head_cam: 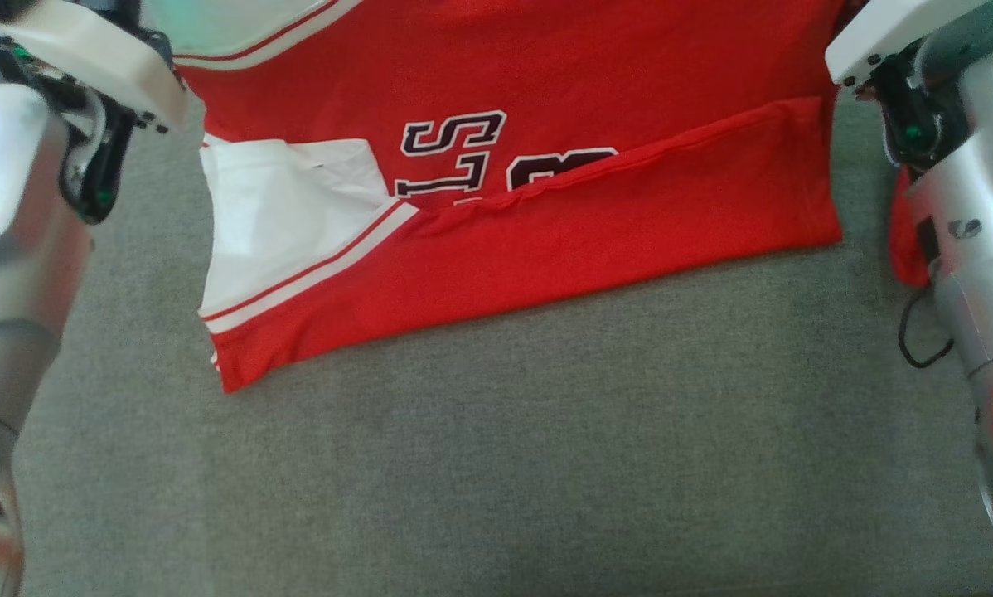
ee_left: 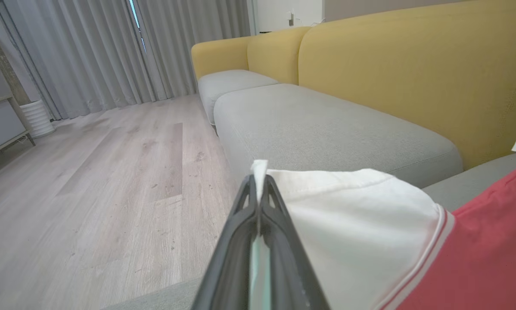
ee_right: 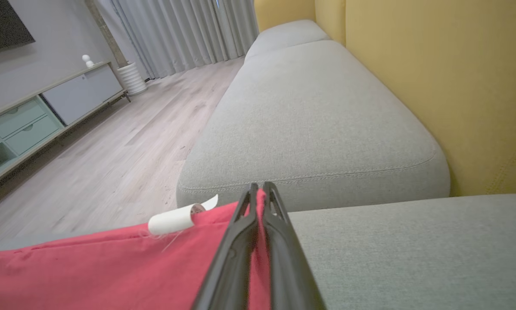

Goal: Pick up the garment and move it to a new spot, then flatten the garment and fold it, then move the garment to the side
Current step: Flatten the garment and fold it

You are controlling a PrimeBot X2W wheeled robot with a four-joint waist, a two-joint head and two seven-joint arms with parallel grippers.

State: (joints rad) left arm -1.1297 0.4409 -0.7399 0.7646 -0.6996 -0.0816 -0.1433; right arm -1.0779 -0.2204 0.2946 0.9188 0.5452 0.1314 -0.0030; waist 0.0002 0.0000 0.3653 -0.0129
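Note:
The garment [head_cam: 546, 240] is a red jersey with white sleeves, white and red trim and dark lettering. It lies on the grey sofa seat [head_cam: 496, 464] with its near edge folded up over the print. In the left wrist view my left gripper [ee_left: 259, 176] is shut on the edge of a white sleeve [ee_left: 361, 224]. The right wrist view has my right gripper [ee_right: 258, 187] shut on a red edge of the garment [ee_right: 111, 267], with fabric pinched between the fingers. Both forearms frame the garment at the head view's upper corners.
A yellow sofa back [ee_left: 391, 64] rises behind the grey cushions [ee_right: 318, 116]. Wooden floor [ee_left: 111, 172] lies beside the sofa, with grey curtains [ee_left: 90, 51] beyond it. A low sideboard [ee_right: 47, 107] stands along the wall. A small white tag [ee_right: 176, 218] curls at the garment's edge.

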